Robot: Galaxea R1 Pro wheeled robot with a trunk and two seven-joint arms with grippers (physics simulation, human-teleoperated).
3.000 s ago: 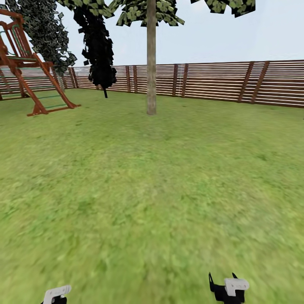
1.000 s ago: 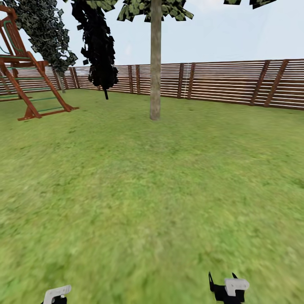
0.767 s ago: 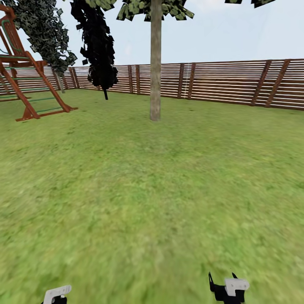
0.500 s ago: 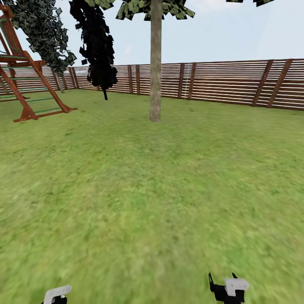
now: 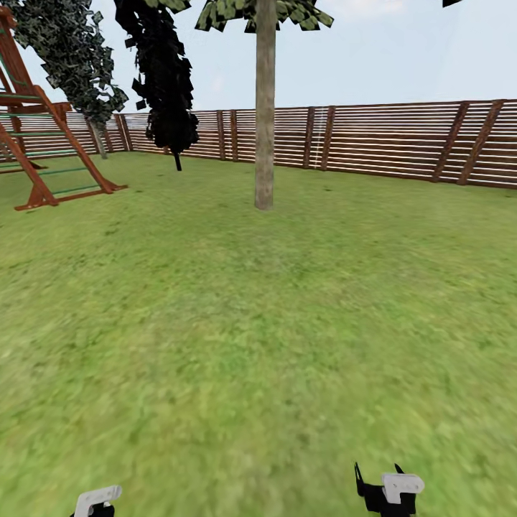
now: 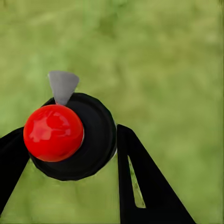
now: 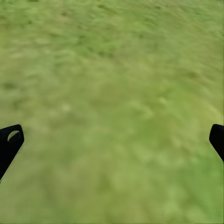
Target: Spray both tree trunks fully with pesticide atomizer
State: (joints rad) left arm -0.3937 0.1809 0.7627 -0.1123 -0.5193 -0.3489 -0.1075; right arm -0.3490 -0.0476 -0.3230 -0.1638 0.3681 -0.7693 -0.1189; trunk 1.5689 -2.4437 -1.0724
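Lawn (image 5: 258,323) stretches to the tree trunk (image 5: 264,108); left gripper (image 6: 70,154) clamps the pesticide atomizer (image 6: 70,135), right gripper (image 7: 112,140) spread apart.

tree trunk (image 5: 264,129) ahead on lawn (image 5: 258,323) — fence (image 5: 373,140) behind, climbing frame (image 5: 36,136) left

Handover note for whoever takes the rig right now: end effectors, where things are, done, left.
Left end effector: shut on the atomizer, which has a red ball top, a black body and a grey nozzle tip.
Right end effector: open, nothing between its fingers, grass below.
One tree trunk stands straight ahead across the lawn, in front of the slat fence. A wooden play frame stands far left.
Done: atomizer picked up.
Left: close in on this trunk, spray until it is covered, then do the second tree. No spray specks visible on the trunk yet.
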